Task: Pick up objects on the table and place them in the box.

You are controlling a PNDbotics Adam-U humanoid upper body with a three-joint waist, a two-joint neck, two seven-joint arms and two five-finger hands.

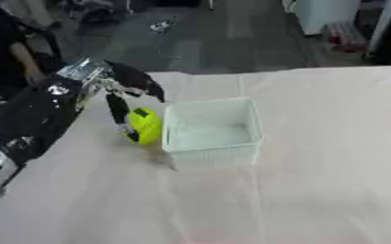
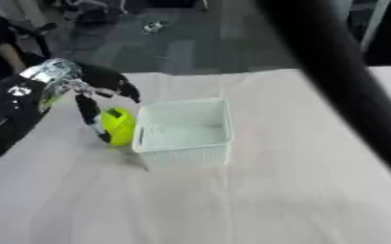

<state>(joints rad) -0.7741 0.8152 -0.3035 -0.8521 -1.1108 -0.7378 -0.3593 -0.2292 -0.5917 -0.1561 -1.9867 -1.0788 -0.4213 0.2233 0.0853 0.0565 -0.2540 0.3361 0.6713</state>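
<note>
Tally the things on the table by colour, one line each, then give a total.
Yellow-green: 1, the rounded object by the left hand, just left of the box.
White: 1, the mesh box, nothing visible inside it.
Total: 2

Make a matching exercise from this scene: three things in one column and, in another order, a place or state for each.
Things:
1. left hand
2. ball
3. box

States:
a. white, nothing visible inside
b. yellow-green, just left of the box
c. black, fingers open beside the ball

Pairs: 1-c, 2-b, 3-a
</note>
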